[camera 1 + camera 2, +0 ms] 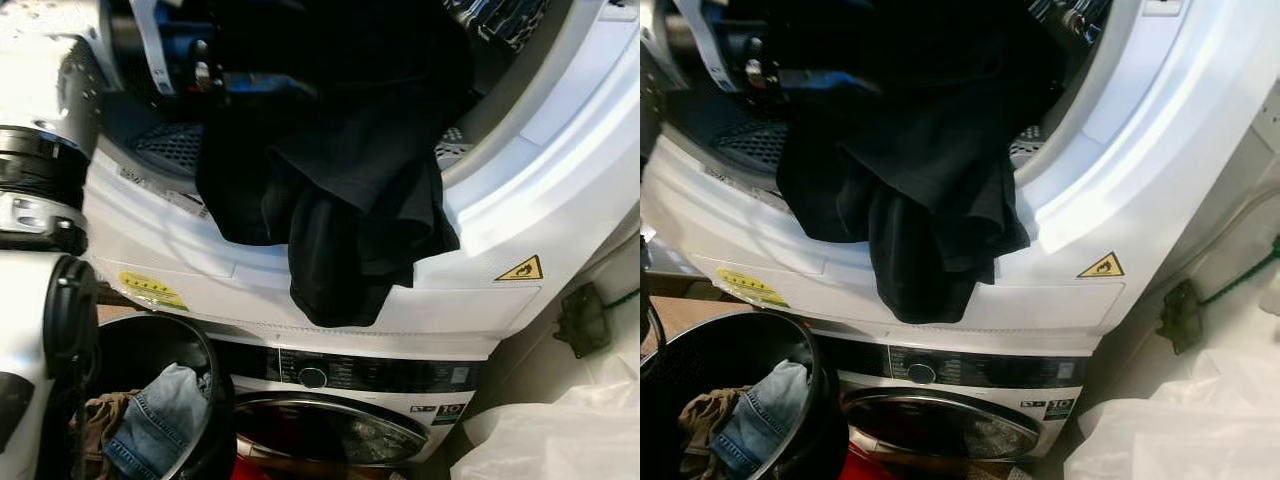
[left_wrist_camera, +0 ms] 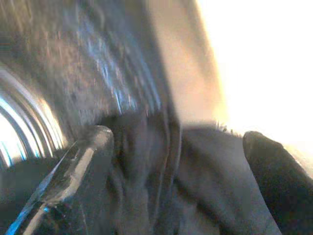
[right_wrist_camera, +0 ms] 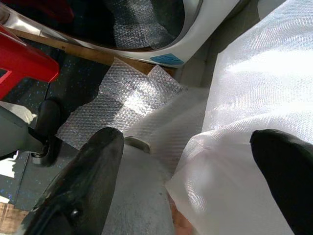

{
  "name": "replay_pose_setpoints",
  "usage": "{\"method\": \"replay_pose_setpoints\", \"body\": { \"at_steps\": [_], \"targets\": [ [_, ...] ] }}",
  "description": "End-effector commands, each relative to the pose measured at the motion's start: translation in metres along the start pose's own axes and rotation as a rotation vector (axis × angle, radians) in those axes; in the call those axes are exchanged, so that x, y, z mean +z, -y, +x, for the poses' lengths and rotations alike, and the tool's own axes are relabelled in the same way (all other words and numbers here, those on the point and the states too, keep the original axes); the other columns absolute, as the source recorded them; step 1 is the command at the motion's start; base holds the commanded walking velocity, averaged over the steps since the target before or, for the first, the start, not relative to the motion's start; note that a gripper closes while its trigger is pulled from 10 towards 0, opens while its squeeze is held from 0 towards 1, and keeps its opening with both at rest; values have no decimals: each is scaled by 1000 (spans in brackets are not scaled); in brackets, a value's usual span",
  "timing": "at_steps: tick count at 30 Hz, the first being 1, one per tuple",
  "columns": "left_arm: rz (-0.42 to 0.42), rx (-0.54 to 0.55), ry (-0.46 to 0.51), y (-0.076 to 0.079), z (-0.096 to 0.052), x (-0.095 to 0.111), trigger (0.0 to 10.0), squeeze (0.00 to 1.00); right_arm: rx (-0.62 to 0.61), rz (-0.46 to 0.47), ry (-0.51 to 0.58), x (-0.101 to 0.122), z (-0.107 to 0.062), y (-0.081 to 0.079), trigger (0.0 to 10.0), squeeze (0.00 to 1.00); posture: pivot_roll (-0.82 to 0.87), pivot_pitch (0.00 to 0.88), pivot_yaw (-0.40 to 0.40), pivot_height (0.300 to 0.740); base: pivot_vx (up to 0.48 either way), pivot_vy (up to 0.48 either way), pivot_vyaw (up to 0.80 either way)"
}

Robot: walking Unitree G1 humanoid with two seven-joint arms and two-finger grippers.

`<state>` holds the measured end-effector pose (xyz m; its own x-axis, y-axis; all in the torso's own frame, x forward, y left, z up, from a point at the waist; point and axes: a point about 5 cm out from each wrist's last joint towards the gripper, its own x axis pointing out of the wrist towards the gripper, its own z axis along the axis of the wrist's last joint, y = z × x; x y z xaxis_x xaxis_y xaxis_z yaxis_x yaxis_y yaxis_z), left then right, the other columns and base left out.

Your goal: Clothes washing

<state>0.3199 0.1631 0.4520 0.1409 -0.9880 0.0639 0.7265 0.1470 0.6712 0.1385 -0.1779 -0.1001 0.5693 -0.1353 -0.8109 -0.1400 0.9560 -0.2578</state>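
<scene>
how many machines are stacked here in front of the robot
2. The upper machine has its round opening open, with a black garment hanging out over the rim. The lower machine sits directly beneath it, its glass door closed. Others may stand out of frame.

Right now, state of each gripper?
Left gripper: open, fingers either side of dark cloth inside the drum.
Right gripper: open, empty, above white plastic sheeting.

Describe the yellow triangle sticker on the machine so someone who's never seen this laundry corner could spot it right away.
Start at the upper white machine, the one stacked on the washer with the dark control panel. Follow its front face to the right of the black garment hanging over the door rim. The small yellow triangular warning sticker sits there, unlike the oval yellow label at the left.
</scene>
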Motion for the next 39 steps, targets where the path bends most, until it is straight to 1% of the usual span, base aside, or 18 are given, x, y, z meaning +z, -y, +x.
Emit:
{"method": "replay_pose_setpoints", "body": {
  "at_steps": [1, 5, 9, 13, 14, 18, 20, 21, 24, 27, 30, 31, 32, 33, 35, 36, 38, 39],
  "targets": [
    [49, -22, 48, 3, -6, 21, 10000, 1000, 27, -8, -54, -14, -4, -8, 10000, 0, 74, 55, 94, 740, 0, 0, 0],
    [27, -88, 97, 11, -5, 27, 10000, 1000, 29, -9, -53, -13, -4, -8, 10000, 0, 79, 53, 90, 740, 0, 0, 0],
    [-49, -173, 134, 19, -3, 26, 10000, 1000, 31, -12, -49, -11, -3, -8, 10000, 0, 86, 51, 87, 740, 0, 0, 0],
    [-36, -295, 60, 41, -2, 18, 10000, 1000, 31, -12, -46, -10, -3, -8, 10000, 0, 85, 47, 86, 740, 0, 0, 0],
    [-53, -353, 59, 53, -2, 21, 10000, 1000, 31, -11, -44, -9, -2, -8, 10000, 0, 91, 46, 84, 740, 0, 0, 0],
    [-109, -428, 55, 68, -4, 24, 10000, 1000, 33, -12, -42, -7, -2, -8, 10000, 0, 101, 46, 83, 740, 0, 0, 0],
    [-193, -511, 46, 86, -9, 20, 10000, 1000, 36, -15, -40, -6, -2, -9, 10000, 0, 106, 45, 83, 740, 0, 0, 0],
    [-305, -587, 48, 103, -10, 14, 10000, 1000, 38, -17, -39, -5, -1, -9, 10000, 0, 114, 46, 82, 740, 0, 0, 0],
    [-473, -688, 36, 131, -8, -2, 10000, 1000, 44, -25, -39, -5, -1, -10, 10000, 0, 129, 45, 82, 740, 0, 0, 0],
    [-541, -719, 27, 145, -6, -14, 10000, 1000, 47, -29, -40, -5, -2, -11, 10000, 0, 137, 46, 81, 740, 0, 0, 0],
    [-581, -687, -10, 167, 4, -41, 10000, 1000, 53, -34, -41, -5, -2, -13, 10000, 0, 137, 43, 80, 740, 0, 0, 0],
    [-550, -582, -82, 177, 13, -66, 10000, 1000, 55, -35, -39, -4, -1, -14, 10000, 0, 136, 43, 81, 740, 0, 0, 0],
    [-550, -582, -82, 177, 13, -66, 10000, 1000, 55, -35, -39, -4, -1, -14, 10000, 0, 136, 43, 81, 740, 0, 0, 0],
    [-524, -512, -123, 183, 19, -81, 10000, 1000, 55, -36, -38, -3, -1, -14, 10000, 0, 136, 38, 83, 740, 0, 0, 0],
    [-560, -447, -114, 199, 27, -94, 10000, 1000, 52, -33, -35, -2, -1, -13, 10000, 0, 133, 36, 85, 740, 0, 0, 0],
    [-586, -417, -103, 215, 33, -99, 10000, 1000, 48, -31, -33, -1, -1, -13, 10000, 0, 133, 36, 85, 740, 0, 0, 0],
    [-595, -416, -69, 228, 39, -97, 10000, 1000, 43, -28, -31, 0, 0, -12, 10000, 0, 129, 35, 88, 740, 0, 0, 0],
    [-620, -357, -55, 243, 49, -97, 10000, 1000, 38, -27, -28, 0, 0, -10, 10000, 0, 130, 37, 91, 740, 0, 0, 0]
  ]
}}
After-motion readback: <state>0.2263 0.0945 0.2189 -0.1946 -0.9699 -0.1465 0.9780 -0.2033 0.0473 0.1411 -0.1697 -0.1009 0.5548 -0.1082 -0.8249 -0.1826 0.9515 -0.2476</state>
